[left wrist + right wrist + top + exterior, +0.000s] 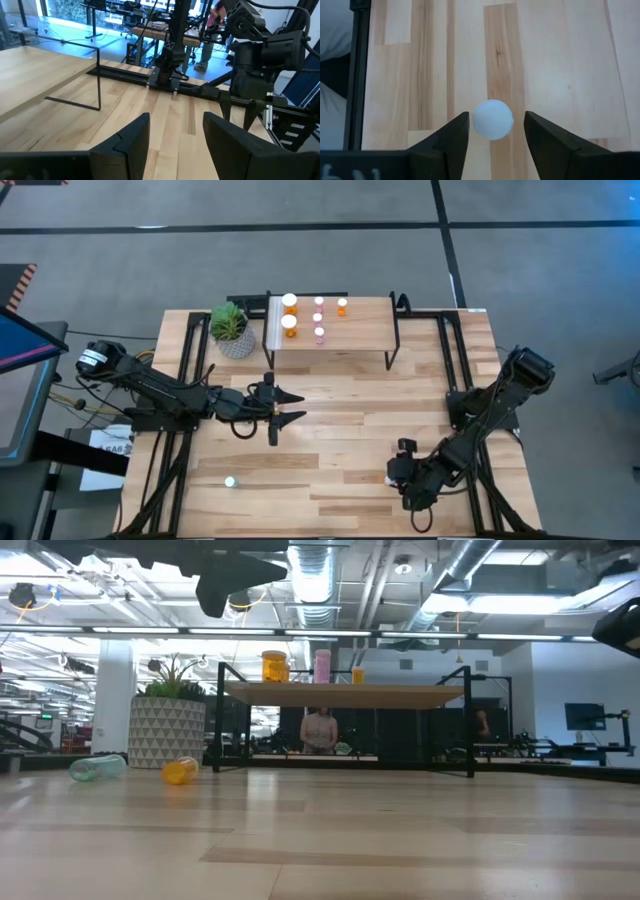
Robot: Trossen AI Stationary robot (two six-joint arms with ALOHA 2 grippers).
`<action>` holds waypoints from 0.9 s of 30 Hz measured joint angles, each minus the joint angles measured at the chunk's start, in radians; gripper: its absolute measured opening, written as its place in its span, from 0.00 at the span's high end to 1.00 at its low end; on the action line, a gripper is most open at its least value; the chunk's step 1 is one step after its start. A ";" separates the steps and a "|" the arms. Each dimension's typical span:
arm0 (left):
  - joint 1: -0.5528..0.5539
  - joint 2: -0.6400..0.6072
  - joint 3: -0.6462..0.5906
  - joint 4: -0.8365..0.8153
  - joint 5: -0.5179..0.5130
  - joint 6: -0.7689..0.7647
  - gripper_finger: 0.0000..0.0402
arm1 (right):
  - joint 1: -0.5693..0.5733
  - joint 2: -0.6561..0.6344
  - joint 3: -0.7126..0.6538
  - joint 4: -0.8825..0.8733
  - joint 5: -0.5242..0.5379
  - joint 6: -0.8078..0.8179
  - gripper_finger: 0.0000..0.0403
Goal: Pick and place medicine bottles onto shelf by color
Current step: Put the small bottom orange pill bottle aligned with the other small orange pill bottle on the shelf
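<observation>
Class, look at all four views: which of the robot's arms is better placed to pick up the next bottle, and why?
The right. The right gripper points down at the table with its open fingers either side of a white bottle cap. The left gripper hangs open mid-table below the shelf, no bottle between its fingers.

the plank table [340, 405] carries a shelf [360, 332] on black legs with six bottles [319, 318] on top, a potted plant [232, 330] just beside its white end, and a teal bottle [97, 768] and an orange bottle [180, 771] lying on their sides.
</observation>
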 joint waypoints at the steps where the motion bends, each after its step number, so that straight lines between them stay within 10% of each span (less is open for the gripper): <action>1: 0.000 0.000 0.000 0.000 0.000 0.000 0.58 | 0.000 0.000 0.000 0.000 0.000 0.000 0.49; 27: 0.000 0.000 0.000 -0.004 0.003 0.007 0.58 | -0.062 -0.053 -0.001 -0.012 0.005 -0.060 0.65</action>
